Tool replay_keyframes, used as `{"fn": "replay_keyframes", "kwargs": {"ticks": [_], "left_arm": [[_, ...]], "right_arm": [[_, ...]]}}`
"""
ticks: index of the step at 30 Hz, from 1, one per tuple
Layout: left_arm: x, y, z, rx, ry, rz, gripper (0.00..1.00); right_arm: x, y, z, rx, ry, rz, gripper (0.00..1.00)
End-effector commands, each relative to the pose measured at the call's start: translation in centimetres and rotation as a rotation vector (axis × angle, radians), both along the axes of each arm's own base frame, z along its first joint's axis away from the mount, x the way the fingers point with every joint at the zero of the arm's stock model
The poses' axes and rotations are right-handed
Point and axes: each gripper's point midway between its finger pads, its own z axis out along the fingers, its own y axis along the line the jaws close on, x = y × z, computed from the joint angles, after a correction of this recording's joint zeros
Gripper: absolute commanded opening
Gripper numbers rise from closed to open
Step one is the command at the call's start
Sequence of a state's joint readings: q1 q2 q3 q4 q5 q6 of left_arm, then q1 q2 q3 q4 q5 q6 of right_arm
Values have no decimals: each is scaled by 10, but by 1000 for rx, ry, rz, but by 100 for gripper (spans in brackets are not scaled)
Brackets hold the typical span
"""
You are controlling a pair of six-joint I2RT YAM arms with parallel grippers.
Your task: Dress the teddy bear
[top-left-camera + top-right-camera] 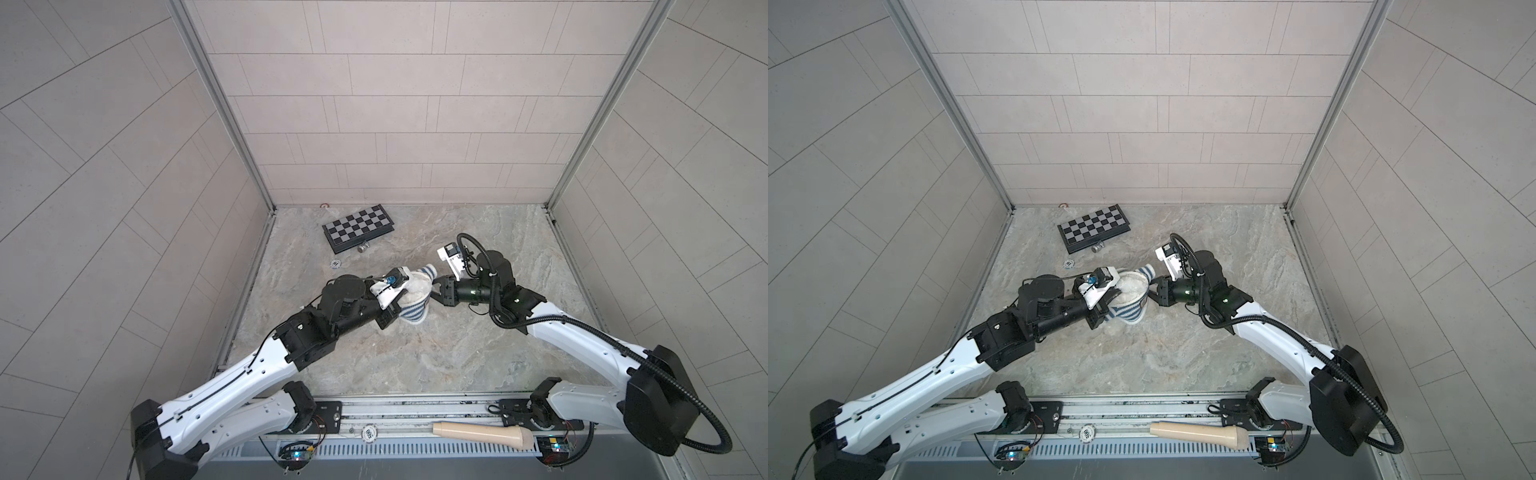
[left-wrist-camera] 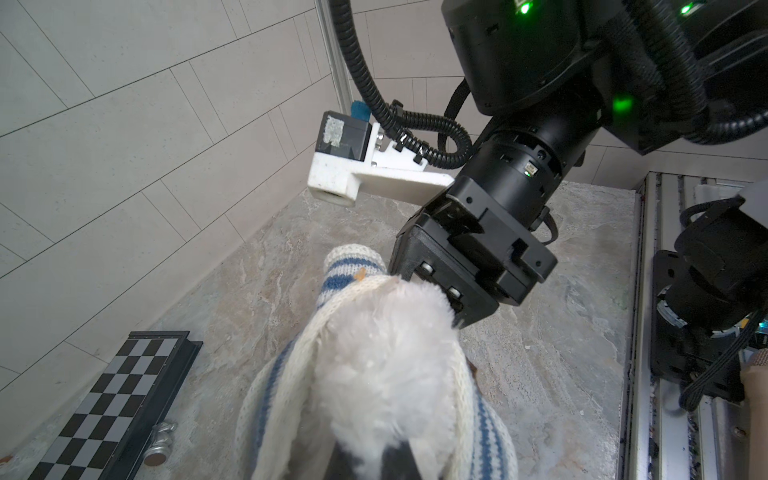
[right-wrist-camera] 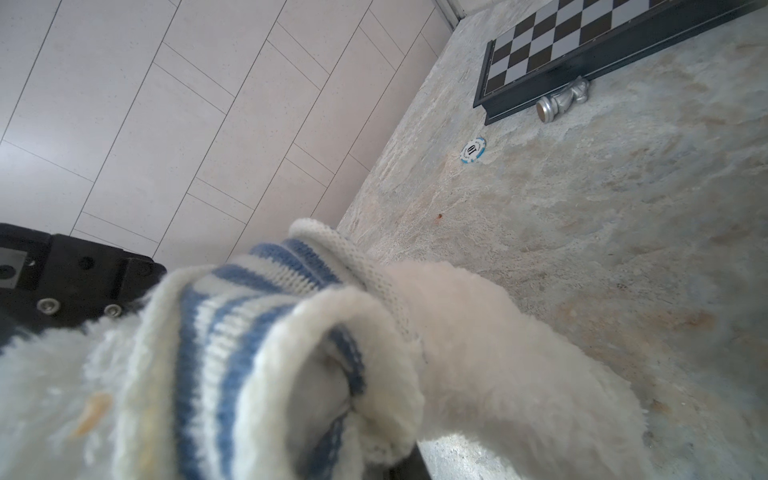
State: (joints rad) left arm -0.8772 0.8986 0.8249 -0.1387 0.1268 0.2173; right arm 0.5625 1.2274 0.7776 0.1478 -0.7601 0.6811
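- Well, closest to me, on the metal rail [image 1: 415, 409] in front of the table, a beige club-shaped piece [image 1: 482, 434] lies on its side, and near it there is a small round chip [image 1: 368, 433].
- Both arms reach inward from this rail and meet over the middle of the marble-patterned table [image 1: 457, 353].
- The teddy bear [image 1: 415, 291] is there, between the two claws. Its white fur shows through the wide opening of a blue-and-white striped shirt [image 1: 412, 314] that wraps around it.
- The left gripper [image 2: 371, 463] comes in from the left. In the left wrist view its jaws are pressed together on the bear's fur, inside the cream hem of the shirt.
- The right gripper [image 1: 433, 291] comes in from the right and touches the bundle at the hem. Its fingertips are buried in fur and knit, so I cannot tell if they are spread or pinching.
- One striped sleeve [image 1: 428, 272] sticks out on the far side of the bear.
- Farther back, a blue-edged poker chip [image 1: 335, 263] lies flat on the table, well apart from the bear.
- Behind it, a silver chess piece [image 1: 364, 248] lies on its side just beside the edge of a black-framed chessboard [image 1: 358, 227], near the far wall.
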Motion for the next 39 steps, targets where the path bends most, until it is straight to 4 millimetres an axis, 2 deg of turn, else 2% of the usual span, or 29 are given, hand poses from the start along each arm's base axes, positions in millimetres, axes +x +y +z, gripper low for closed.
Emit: {"fn": "replay_keyframes", "kwargs": {"ticks": [1,5,11,17,22,26,30,34,39], "left_arm": [[0,-1,24,-86,-55,1,0],[-1,2,24,-90,-56,8,0],[3,10,20,-152,-17,28,0],[11,29,18,-249,17,70,0],[8,29,17,-236,25,62,0],[6,31,15,-239,33,60,0],[4,31,15,-255,39,56,0],[3,32,16,-268,44,57,0],[3,31,16,-280,49,54,0]], "right_arm": [[-7,6,3,18,2,39,14],[-7,3,-7,-15,8,27,30],[-13,2,-5,9,9,35,31],[-16,5,1,70,11,48,34],[-13,10,11,138,9,55,35],[-10,11,18,185,11,46,44],[-8,13,15,204,29,41,49],[-8,14,18,239,33,41,47],[-9,15,24,252,24,54,25]]}}
